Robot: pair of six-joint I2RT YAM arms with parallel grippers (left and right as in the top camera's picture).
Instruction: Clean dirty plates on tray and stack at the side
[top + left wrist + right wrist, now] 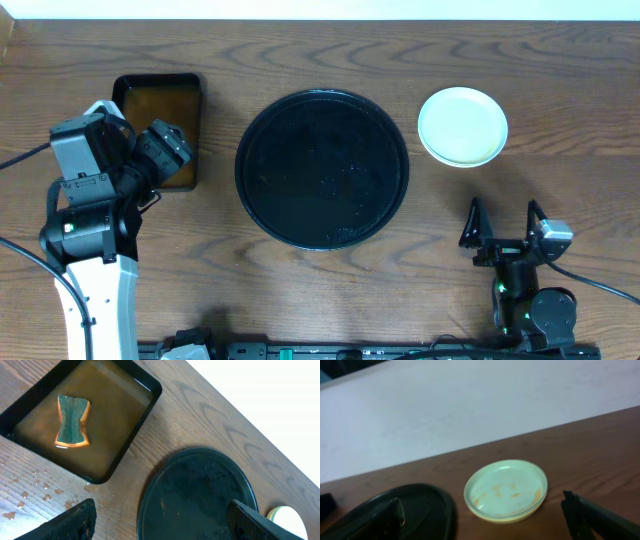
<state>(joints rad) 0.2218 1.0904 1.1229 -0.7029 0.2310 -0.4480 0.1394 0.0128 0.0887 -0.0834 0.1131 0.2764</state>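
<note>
Tray (322,168): big, round, glossy black, raised rim, mid-table. Plates (462,126): small round stack on wood right of tray, mint top faintly orange-smeared, yellow beneath. My left gripper (165,522), right gripper (503,222): jaws spread, empty.

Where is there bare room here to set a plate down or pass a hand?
The round tray holds nothing. Bare table runs along the near edge in front of it, and right of the plate stack. Crowded at left: the left arm overhangs the rectangular tray.
</note>
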